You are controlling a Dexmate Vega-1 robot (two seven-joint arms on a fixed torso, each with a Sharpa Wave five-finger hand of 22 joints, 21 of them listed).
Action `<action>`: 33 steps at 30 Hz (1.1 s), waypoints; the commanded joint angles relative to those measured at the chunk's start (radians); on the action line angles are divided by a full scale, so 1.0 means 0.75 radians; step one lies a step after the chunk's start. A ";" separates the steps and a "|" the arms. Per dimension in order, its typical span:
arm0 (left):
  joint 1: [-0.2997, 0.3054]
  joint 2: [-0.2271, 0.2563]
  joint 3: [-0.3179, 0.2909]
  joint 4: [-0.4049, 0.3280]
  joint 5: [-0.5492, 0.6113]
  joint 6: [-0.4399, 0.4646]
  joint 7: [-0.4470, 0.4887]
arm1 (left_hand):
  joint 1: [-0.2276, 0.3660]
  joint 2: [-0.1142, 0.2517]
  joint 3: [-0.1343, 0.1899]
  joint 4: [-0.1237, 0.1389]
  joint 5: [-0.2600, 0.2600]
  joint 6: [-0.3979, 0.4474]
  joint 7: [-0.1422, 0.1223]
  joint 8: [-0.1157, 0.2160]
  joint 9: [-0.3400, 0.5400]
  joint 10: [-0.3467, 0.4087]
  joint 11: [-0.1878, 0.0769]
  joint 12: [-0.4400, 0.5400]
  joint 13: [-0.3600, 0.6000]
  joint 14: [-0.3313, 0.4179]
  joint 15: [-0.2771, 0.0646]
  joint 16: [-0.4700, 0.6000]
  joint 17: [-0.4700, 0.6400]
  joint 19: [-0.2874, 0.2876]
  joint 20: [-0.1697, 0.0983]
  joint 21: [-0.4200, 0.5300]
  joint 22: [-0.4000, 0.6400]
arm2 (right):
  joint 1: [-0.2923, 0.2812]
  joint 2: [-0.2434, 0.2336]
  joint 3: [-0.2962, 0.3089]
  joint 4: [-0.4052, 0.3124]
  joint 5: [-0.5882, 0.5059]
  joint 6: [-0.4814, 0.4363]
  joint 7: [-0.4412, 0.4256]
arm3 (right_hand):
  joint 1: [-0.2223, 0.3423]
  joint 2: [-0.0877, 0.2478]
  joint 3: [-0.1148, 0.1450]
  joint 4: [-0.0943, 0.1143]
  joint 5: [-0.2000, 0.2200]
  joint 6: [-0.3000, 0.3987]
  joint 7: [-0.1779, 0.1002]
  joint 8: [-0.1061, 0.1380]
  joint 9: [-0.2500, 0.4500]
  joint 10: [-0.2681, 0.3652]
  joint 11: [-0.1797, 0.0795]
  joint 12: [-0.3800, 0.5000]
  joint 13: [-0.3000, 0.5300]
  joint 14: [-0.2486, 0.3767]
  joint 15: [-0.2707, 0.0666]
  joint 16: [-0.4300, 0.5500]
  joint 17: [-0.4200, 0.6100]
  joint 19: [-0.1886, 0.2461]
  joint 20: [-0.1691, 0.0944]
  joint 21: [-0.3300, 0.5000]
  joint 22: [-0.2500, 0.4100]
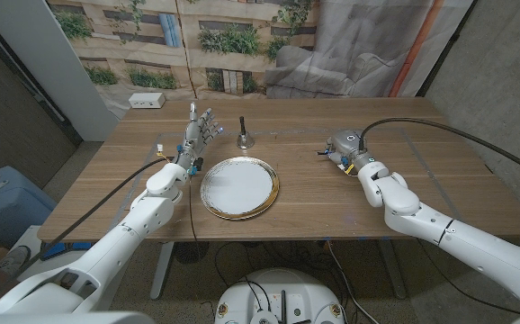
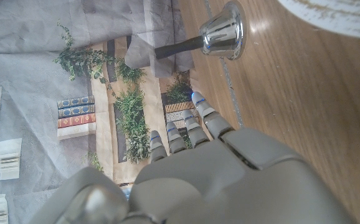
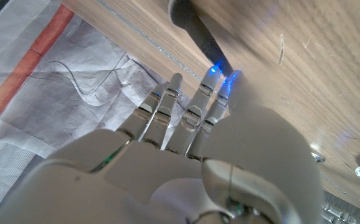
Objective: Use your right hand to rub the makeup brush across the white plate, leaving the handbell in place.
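Observation:
The white plate (image 1: 239, 187) with a gold rim lies at the table's middle. Behind it the silver handbell (image 1: 242, 137) (image 2: 223, 34) stands upright with its dark handle up. My right hand (image 1: 347, 148) (image 3: 186, 118) hovers low over the table to the right of the plate, fingers closed. Its fingertips (image 3: 214, 74) hold the dark makeup brush (image 3: 195, 28) above the wood. One dark end of the brush (image 1: 322, 151) pokes out towards the plate. My left hand (image 1: 201, 132) (image 2: 192, 134) stands left of the bell with fingers apart, holding nothing.
A small white box (image 1: 147, 100) sits at the table's far left corner. A black cable (image 1: 440, 128) arcs over the right side of the table to my right wrist. Bare wood (image 1: 440, 180) lies right of the hand.

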 commanded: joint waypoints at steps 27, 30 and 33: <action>0.000 0.000 0.000 0.000 0.000 0.000 0.000 | 0.000 0.021 -0.004 0.010 0.010 0.002 -0.009 0.005 0.003 0.003 -0.010 0.010 0.004 0.014 -0.018 0.004 0.002 0.009 0.001 0.009 0.006 | 0.066 0.029 -0.080 0.082 -0.131 0.034 0.132 | -0.001 -0.003 -0.005 0.001 0.007 0.016 -0.007 0.005 0.007 0.021 -0.002 0.002 0.013 -0.005 -0.203 -0.005 0.000 -0.015 0.002 -0.008 0.005; 0.000 0.000 0.000 0.000 0.000 0.000 0.000 | 0.000 0.021 -0.004 0.010 0.010 0.002 -0.009 0.005 0.003 0.004 -0.010 0.010 0.004 0.015 -0.018 0.005 0.002 0.009 0.001 0.009 0.006 | 0.065 0.030 -0.077 0.079 -0.131 0.028 0.137 | -0.002 -0.003 -0.006 0.001 0.007 0.016 -0.007 0.005 0.007 0.022 -0.002 0.003 0.015 -0.006 -0.202 -0.006 0.000 -0.016 0.003 -0.009 0.005; 0.000 0.000 0.000 0.000 0.000 0.000 0.000 | 0.000 0.021 -0.004 0.010 0.010 0.002 -0.009 0.005 0.003 0.003 -0.010 0.010 0.004 0.014 -0.018 0.005 0.002 0.010 0.002 0.009 0.006 | 0.061 0.026 -0.072 0.072 -0.123 0.030 0.137 | -0.001 -0.003 -0.006 0.000 0.007 0.016 -0.007 0.005 0.007 0.022 -0.002 0.003 0.016 -0.007 -0.203 -0.006 0.001 -0.016 0.003 -0.009 0.005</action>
